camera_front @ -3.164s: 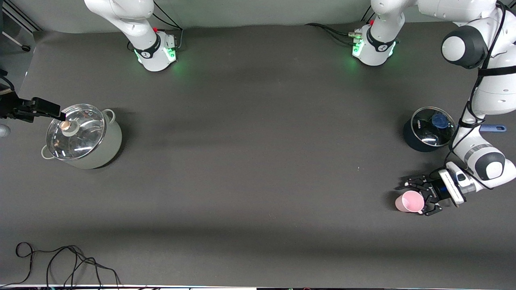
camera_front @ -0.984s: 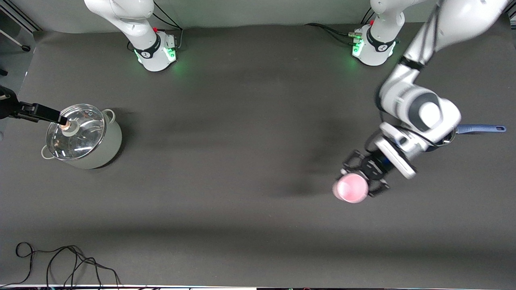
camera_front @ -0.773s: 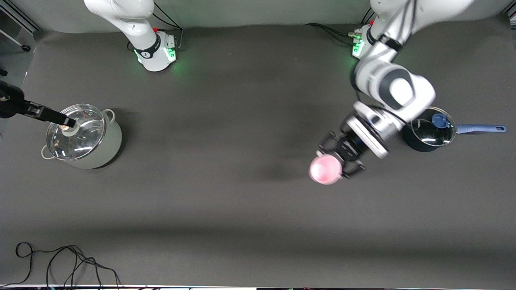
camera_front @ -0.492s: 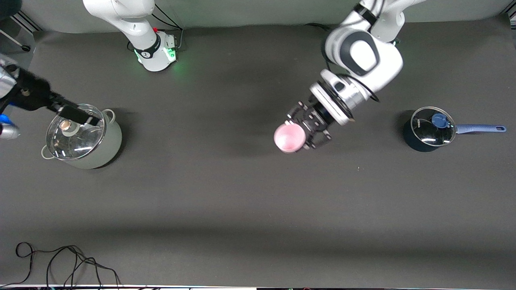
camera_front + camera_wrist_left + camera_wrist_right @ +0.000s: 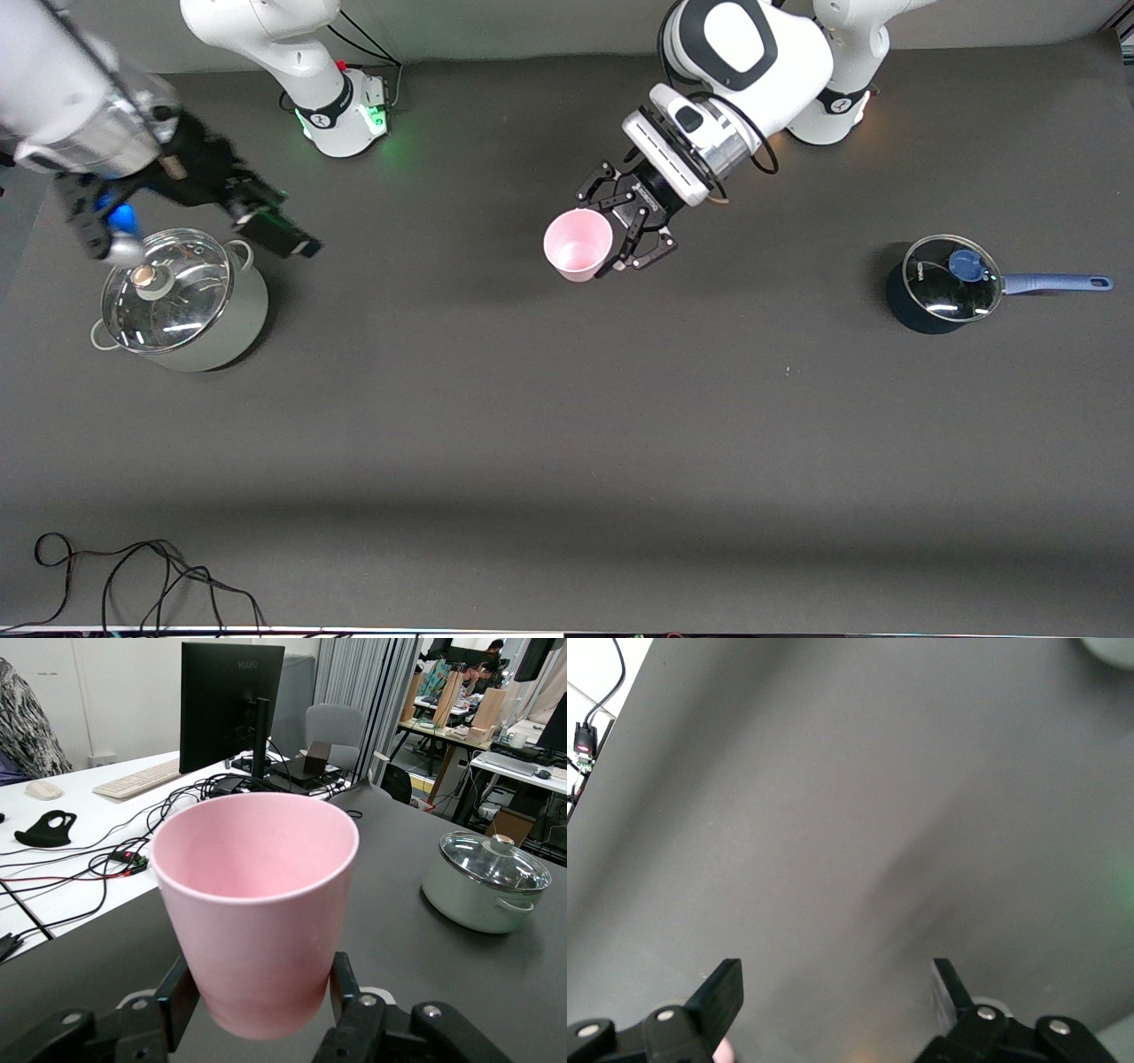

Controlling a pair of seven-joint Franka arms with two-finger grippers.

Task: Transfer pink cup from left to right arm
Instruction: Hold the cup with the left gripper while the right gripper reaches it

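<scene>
- Left tool (image 5: 625,232) is clamped low on the pink cup (image 5: 578,245); light, stiff, slick plastic.
- Right tool (image 5: 270,226), fingers apart over the bench (image 5: 567,425), should take the free upper wall.

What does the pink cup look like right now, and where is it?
The pink cup is a small, plain tumbler in pale pink that looks like plastic, wider at the rim than at the base, with no handle. It is empty inside. The left hand is shut on its lower part, a black finger pressing on each side, so it hangs in the air over the middle of the dark table, mouth open toward the front camera. Nothing else touches it.
</scene>
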